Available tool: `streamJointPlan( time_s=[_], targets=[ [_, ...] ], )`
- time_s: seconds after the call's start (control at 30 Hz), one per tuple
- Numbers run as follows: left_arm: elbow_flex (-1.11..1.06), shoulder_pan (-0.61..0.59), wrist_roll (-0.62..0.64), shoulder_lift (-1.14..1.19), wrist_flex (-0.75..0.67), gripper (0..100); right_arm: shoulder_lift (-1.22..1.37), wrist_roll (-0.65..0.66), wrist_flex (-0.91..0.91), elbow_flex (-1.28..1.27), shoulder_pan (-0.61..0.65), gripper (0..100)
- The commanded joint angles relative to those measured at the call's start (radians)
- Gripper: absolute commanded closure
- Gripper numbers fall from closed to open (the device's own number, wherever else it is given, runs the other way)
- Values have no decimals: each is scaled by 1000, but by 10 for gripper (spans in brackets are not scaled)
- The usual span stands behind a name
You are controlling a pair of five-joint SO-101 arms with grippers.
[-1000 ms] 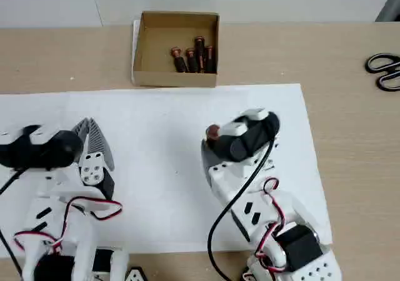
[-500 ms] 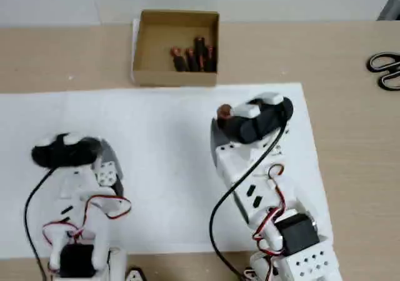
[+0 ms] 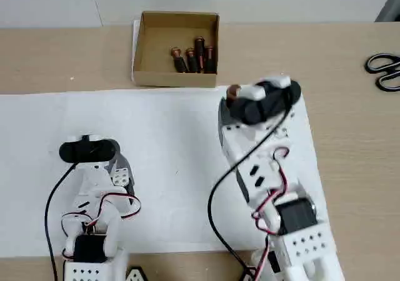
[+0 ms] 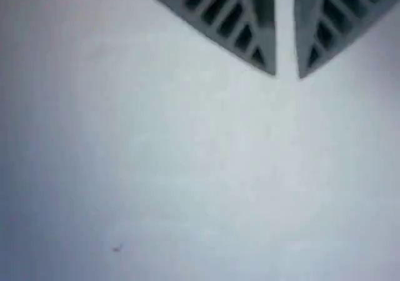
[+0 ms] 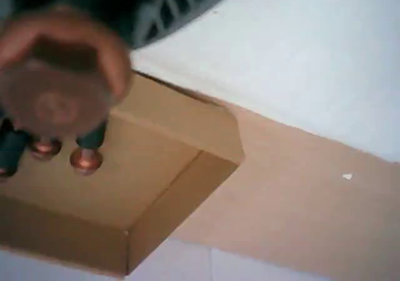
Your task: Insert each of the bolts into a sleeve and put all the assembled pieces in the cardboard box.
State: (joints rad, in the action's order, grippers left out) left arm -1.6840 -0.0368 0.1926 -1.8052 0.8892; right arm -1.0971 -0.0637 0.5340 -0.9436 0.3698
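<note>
The open cardboard box (image 3: pixel 145 49) stands at the back of the table, several assembled bolt-and-sleeve pieces (image 3: pixel 194 57) lying inside it. My right gripper (image 3: pixel 231 98) hovers at the white sheet's far edge, just in front of the box's right corner, shut on an assembled piece whose copper head (image 3: pixel 233 92) points toward the box. In the right wrist view that copper head (image 5: pixel 59 87) is close up above the box wall (image 5: pixel 178 115) and the pieces inside (image 5: pixel 87 157). My left gripper (image 4: pixel 286 75) hangs over bare white paper at the front left, fingers almost touching, nothing between them.
A white paper sheet (image 3: pixel 175 143) covers the table's front half. Black scissors (image 3: pixel 384 70) lie on the wood at the far right edge. Bare wooden table flanks the box on both sides.
My right arm has carried the assembled piece away from the sheet's middle toward the box. The left arm has drawn back and swung right, toward its base.
</note>
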Motion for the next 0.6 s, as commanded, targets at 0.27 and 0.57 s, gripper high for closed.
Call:
streamJointPlan(
  time_s=[0.27, 0.57],
  targets=[
    [4, 18, 5, -14, 3, 993, 521, -123, -111, 514, -36, 995],
    [4, 31, 6, -14, 5, 993, 862, -124, -117, 832, -41, 995]
  ],
)
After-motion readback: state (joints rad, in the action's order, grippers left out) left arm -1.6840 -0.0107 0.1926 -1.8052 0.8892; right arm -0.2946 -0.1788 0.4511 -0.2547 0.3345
